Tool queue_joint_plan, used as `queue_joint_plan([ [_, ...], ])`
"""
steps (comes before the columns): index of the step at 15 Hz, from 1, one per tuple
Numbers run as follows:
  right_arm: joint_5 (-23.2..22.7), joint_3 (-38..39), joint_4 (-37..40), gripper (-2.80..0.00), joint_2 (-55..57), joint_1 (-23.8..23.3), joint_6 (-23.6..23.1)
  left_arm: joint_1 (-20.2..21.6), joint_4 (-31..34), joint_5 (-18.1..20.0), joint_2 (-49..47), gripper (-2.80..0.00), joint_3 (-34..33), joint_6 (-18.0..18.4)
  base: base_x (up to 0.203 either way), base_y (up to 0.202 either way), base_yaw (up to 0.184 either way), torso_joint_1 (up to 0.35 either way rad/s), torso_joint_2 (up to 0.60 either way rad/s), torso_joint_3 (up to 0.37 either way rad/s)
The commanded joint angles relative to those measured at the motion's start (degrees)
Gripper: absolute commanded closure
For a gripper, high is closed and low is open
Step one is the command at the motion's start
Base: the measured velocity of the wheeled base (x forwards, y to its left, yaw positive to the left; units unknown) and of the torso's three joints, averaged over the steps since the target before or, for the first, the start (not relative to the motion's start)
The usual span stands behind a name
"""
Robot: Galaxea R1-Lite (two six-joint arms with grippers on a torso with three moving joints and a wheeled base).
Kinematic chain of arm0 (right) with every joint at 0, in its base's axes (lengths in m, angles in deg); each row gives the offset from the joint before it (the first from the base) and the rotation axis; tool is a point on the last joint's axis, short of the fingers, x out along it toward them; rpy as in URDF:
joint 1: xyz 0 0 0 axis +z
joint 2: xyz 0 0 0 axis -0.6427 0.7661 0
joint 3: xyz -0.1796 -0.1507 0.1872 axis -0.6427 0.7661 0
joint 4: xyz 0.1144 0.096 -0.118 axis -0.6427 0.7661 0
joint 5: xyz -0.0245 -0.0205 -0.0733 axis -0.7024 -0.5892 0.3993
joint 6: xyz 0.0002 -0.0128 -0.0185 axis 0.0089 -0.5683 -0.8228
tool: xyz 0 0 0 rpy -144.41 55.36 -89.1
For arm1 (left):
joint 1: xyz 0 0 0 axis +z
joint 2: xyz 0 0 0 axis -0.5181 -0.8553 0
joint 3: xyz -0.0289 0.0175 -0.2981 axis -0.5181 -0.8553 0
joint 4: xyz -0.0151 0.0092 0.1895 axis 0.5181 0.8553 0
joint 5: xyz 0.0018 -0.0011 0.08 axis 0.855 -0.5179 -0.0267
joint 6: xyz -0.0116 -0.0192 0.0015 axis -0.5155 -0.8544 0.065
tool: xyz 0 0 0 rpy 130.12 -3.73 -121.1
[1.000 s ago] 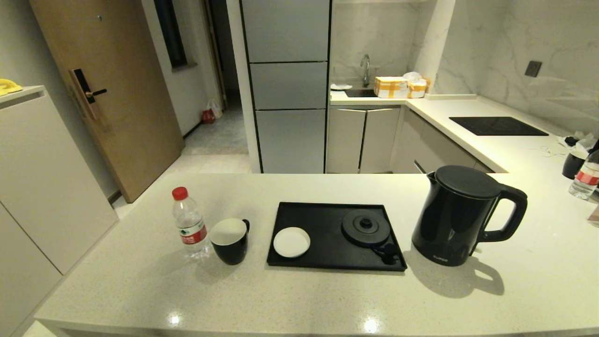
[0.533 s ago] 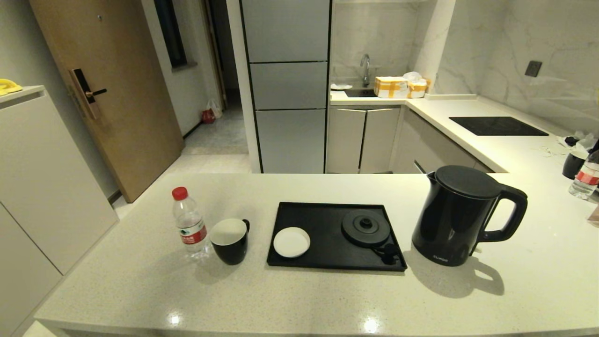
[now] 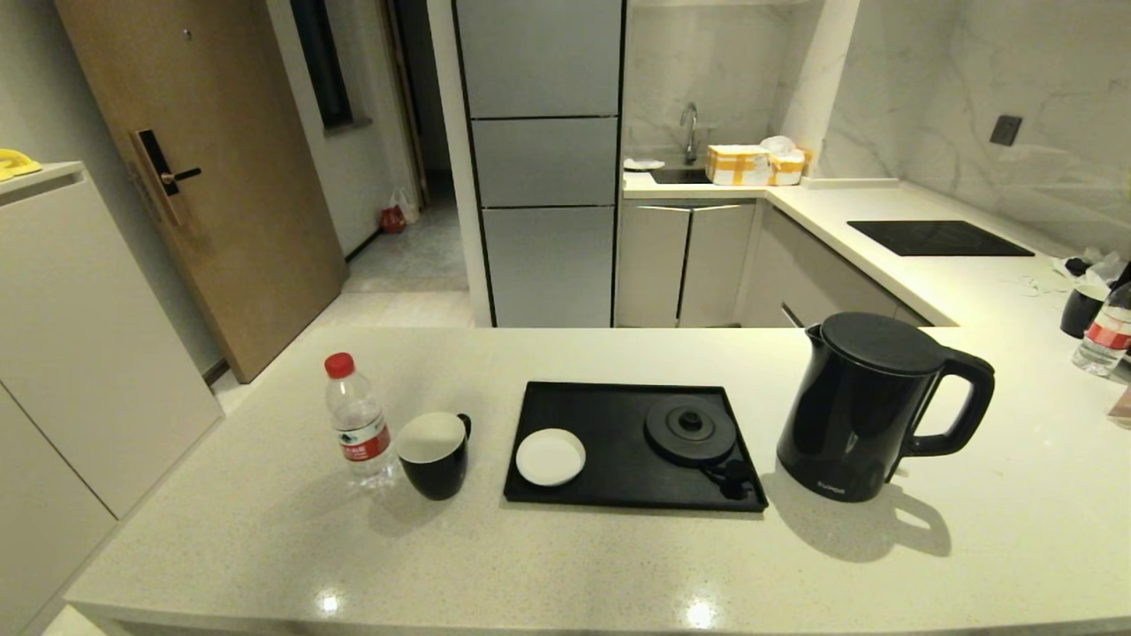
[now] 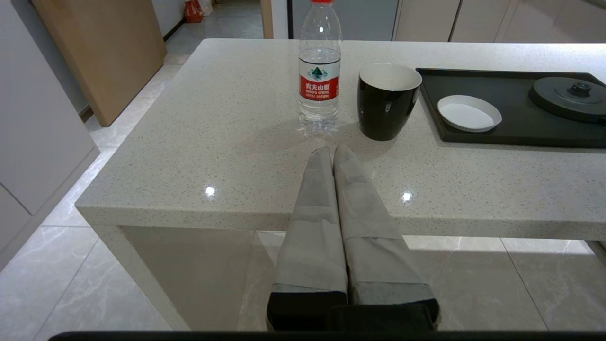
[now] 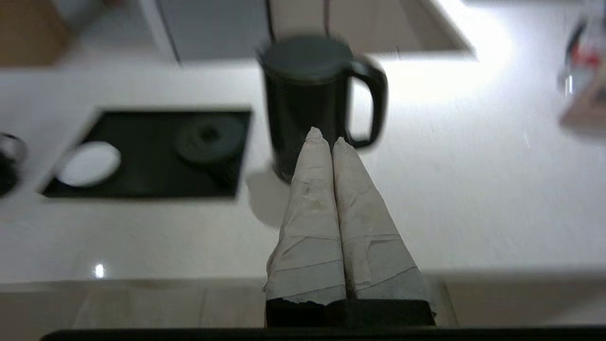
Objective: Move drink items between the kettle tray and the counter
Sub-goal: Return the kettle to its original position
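The black kettle [image 3: 870, 406] stands on the counter [image 3: 565, 565] just right of the black kettle tray [image 3: 618, 402], whose round base disc [image 3: 690, 428] is bare. The water bottle [image 3: 357, 420] with red cap and the black mug [image 3: 435, 454] stand side by side on the counter left of the tray. Neither arm shows in the head view. My left gripper [image 4: 332, 152] is shut and empty, held at the counter's near edge, short of the bottle [image 4: 319, 71] and mug [image 4: 387, 100]. My right gripper [image 5: 325, 137] is shut and empty, pointing at the kettle [image 5: 310, 99].
A small white saucer [image 3: 550, 457] lies on the tray's left part. A second bottle [image 3: 1104, 336] and a dark cup [image 3: 1081, 309] stand far right on the side counter, with an induction hob [image 3: 938, 237] behind. The counter's left edge drops to the floor.
The objects in the head view have not moved.
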Motion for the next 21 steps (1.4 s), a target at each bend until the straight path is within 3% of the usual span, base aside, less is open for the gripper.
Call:
queue_joint_plan([
  [1, 2.21, -2.03, -1.56, 0.0, 23.74, -0.6, 0.94, 0.01, 0.02, -0.04, -0.01, 0.0, 0.04, -0.02, 0.0, 0.0, 0.0, 0.0, 0.0, 0.0],
  [5, 6.93, 2.68, -25.7, 0.0, 56.77, -1.55, 3.22, 0.01, 0.02, -0.04, -0.01, 0.0, 0.04, -0.02, 0.0, 0.0, 0.0, 0.0, 0.0, 0.0],
  [7, 9.29, 4.12, -38.77, 0.0, 67.97, -2.28, 4.57, 0.01, 0.02, -0.04, -0.01, 0.0, 0.01, -0.02, 0.0, 0.0, 0.0, 0.0, 0.0, 0.0],
  [9, 11.25, 5.42, -48.12, 0.0, 72.38, -5.16, 6.04, 0.01, 0.02, -0.04, -0.01, 0.0, 0.04, -0.02, 0.0, 0.0, 0.0, 0.0, 0.0, 0.0],
  [10, 11.72, 5.75, -48.34, -2.8, 72.59, -6.47, 6.3, 0.01, 0.02, -0.04, -0.01, 0.0, -0.05, -0.02, 0.0, 0.0, 0.0, 0.0, 0.0, 0.0],
  [15, 11.56, 5.93, -51.91, -2.8, 75.16, -7.5, 6.32, 0.01, 0.02, -0.04, -0.01, 0.0, -0.02, -0.02, 0.0, 0.0, 0.0, 0.0, 0.0, 0.0],
  [19, 12.38, 5.35, -67.07, -2.8, 84.51, -7.43, 5.23, 0.01, 0.02, -0.04, -0.01, 0.0, 0.03, -0.02, 0.0, 0.0, 0.0, 0.0, 0.0, 0.0],
  [21, 15.52, 4.18, -73.26, -2.8, 88.85, -7.42, 4.48, 0.01, 0.02, -0.04, -0.01, 0.0, -0.05, -0.02, 0.0, 0.0, 0.0, 0.0, 0.0, 0.0],
])
